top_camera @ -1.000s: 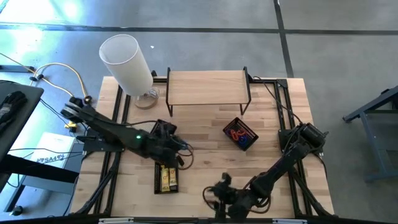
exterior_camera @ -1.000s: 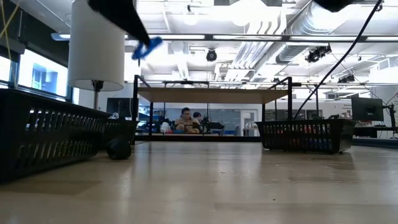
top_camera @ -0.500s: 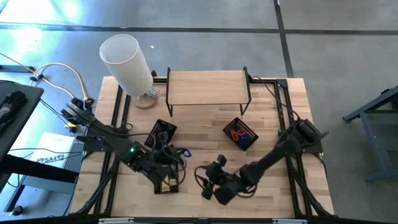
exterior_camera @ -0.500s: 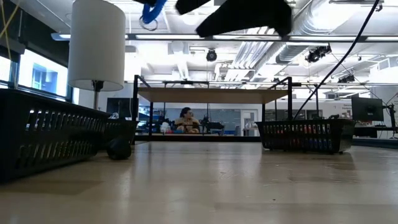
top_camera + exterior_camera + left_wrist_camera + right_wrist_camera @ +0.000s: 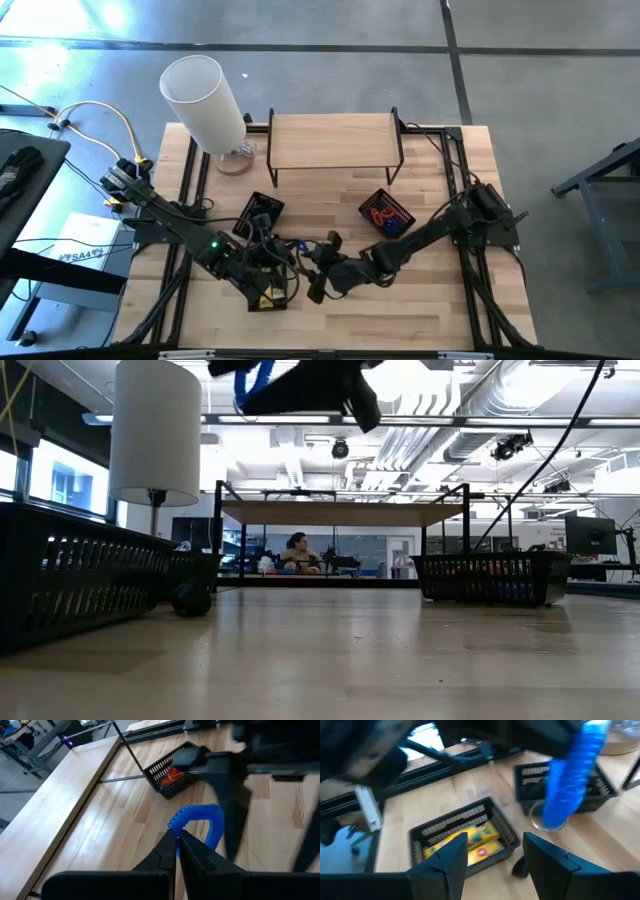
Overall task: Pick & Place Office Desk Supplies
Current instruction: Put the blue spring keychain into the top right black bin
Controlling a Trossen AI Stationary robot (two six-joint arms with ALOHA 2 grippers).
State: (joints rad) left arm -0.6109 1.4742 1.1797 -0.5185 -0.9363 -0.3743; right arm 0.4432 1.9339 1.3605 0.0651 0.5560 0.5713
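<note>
A blue coiled loop band (image 5: 202, 817) hangs above the table's middle, with my left gripper (image 5: 178, 839) shut on it. In the high view the band (image 5: 299, 244) lies between my left gripper (image 5: 287, 248) and my right gripper (image 5: 318, 264). The right gripper (image 5: 492, 852) is open and close to the band (image 5: 570, 780), which is ahead of its fingers and not between them. A black basket (image 5: 465, 837) holds yellow packets. Another black basket (image 5: 386, 215) holds red and blue bands. A third black basket (image 5: 262, 212) holds dark pieces. My left gripper pinches the blue band at one spot of its loop (image 5: 174, 826) between the tips of its two fingers. The fingers slant down from the table's left side. The rest of the loop sticks out past the fingertips, clear of the table.
A white cylinder lamp (image 5: 205, 95) stands at the far left corner. A wooden shelf on black legs (image 5: 335, 140) stands at the far middle. The near middle of the table (image 5: 400, 320) is bare wood. People sit far off in the room behind the table (image 5: 298, 552).
My right gripper has swung from the near edge toward the table's middle and left, up to the blue band, staying open. My left gripper has shifted a little toward the near edge and turned, keeping the band pinched and clear of the table.
</note>
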